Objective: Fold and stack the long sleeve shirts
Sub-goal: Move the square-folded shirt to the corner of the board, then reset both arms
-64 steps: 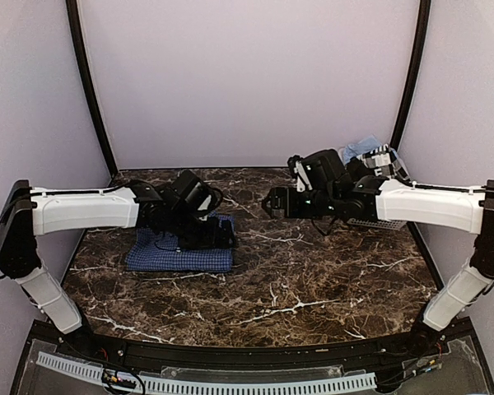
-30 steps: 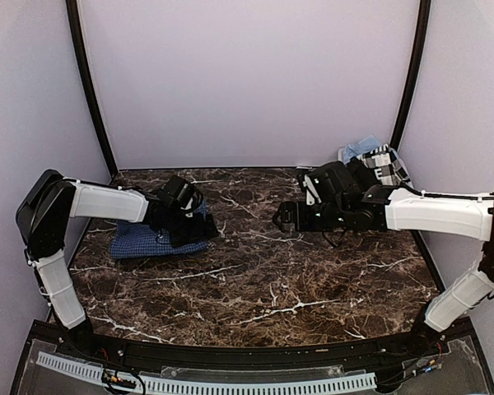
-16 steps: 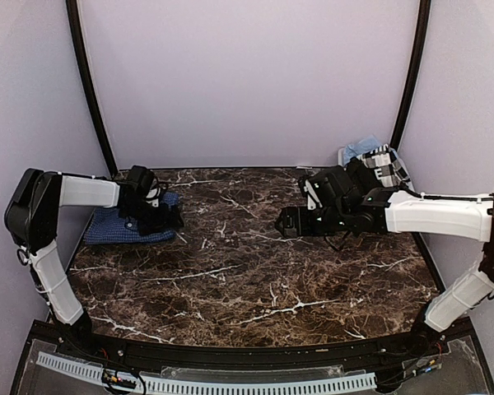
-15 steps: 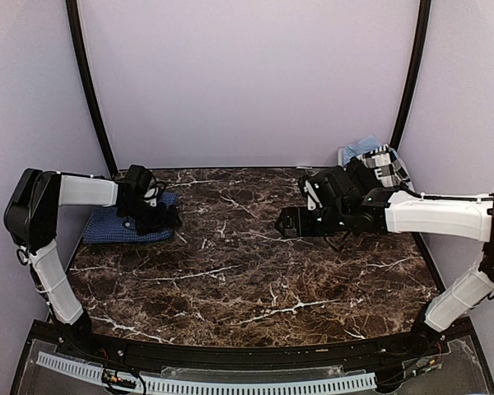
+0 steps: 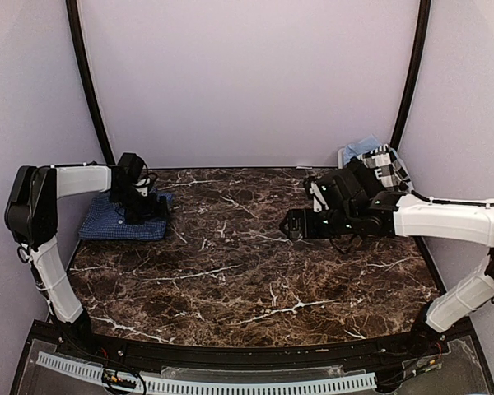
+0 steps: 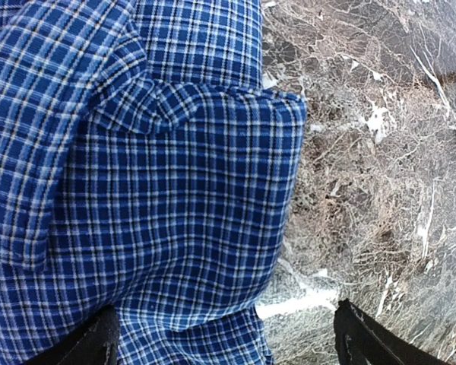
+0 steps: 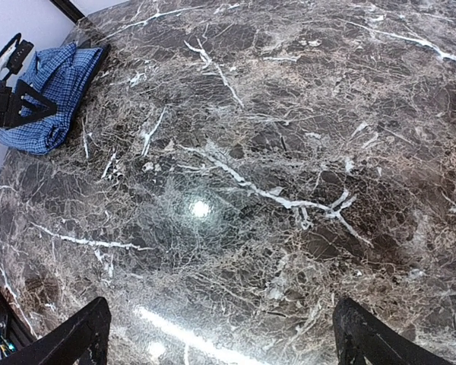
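Observation:
A folded blue checked long sleeve shirt (image 5: 115, 225) lies at the far left of the marble table. My left gripper (image 5: 145, 214) hovers low over its right edge. In the left wrist view the shirt (image 6: 137, 190) fills the left side. There the left gripper (image 6: 228, 346) is open, one finger over the cloth and the other over bare marble. My right gripper (image 5: 289, 224) is open above bare marble right of centre, nothing between its fingers (image 7: 224, 338). The right wrist view shows the shirt (image 7: 53, 95) far off at the upper left.
A heap of light blue and striped cloth (image 5: 370, 155) sits in the back right corner behind the right arm. Black curved frame poles (image 5: 86, 82) rise at both back corners. The dark marble table (image 5: 247, 280) stretches between the arms.
The left gripper has moved left, and the folded blue shirt with it, from left of centre to the table's far left. The right gripper has drawn back slightly to the right.

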Robot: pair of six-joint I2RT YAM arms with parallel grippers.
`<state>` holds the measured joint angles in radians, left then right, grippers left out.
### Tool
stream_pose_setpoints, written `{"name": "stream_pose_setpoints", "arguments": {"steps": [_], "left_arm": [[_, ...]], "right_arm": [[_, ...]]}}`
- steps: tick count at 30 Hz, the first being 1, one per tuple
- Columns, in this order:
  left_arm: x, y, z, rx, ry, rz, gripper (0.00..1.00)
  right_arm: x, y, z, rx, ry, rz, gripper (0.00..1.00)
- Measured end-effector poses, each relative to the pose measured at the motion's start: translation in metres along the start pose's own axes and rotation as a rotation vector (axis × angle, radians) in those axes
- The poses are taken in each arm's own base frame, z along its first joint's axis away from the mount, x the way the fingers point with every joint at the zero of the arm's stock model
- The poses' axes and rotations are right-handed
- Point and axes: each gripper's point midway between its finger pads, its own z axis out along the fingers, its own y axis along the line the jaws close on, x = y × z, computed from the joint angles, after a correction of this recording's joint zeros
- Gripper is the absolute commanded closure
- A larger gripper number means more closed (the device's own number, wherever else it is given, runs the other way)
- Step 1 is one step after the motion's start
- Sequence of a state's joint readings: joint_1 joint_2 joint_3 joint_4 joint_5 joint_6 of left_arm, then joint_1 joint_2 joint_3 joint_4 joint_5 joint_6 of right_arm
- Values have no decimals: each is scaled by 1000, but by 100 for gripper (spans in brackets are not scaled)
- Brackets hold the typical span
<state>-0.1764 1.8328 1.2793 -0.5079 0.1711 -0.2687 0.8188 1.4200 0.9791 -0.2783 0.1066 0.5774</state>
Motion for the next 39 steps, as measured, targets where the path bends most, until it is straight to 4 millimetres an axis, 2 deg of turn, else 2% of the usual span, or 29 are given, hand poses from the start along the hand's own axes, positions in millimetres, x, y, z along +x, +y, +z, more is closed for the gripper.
{"name": "stream_pose_setpoints", "arguments": {"steps": [7,13,16,22,28,32,39], "left_arm": [[-3,-3,-3,10,-2,0,3],[-3,-21,-9,43,-15,25,4],[-6,-48,-26,93,-64,60,1],[-10,-114,-78,250,-206,141,1],[-2,-161,-114,363,-287,204,1],[7,-178,-130,412,-320,230,1],[19,-182,-158,470,-388,248,1]], "right_arm": [[-2,-5,-2,20,-7,2,1],[-9,-8,-4,44,-26,4,1],[-15,-8,-7,52,-44,6,1],[-29,-8,-22,58,-99,13,1],[-46,-8,-45,59,-177,25,1],[-57,-8,-62,55,-232,38,2],[-77,-5,-95,23,-333,58,1]]}}
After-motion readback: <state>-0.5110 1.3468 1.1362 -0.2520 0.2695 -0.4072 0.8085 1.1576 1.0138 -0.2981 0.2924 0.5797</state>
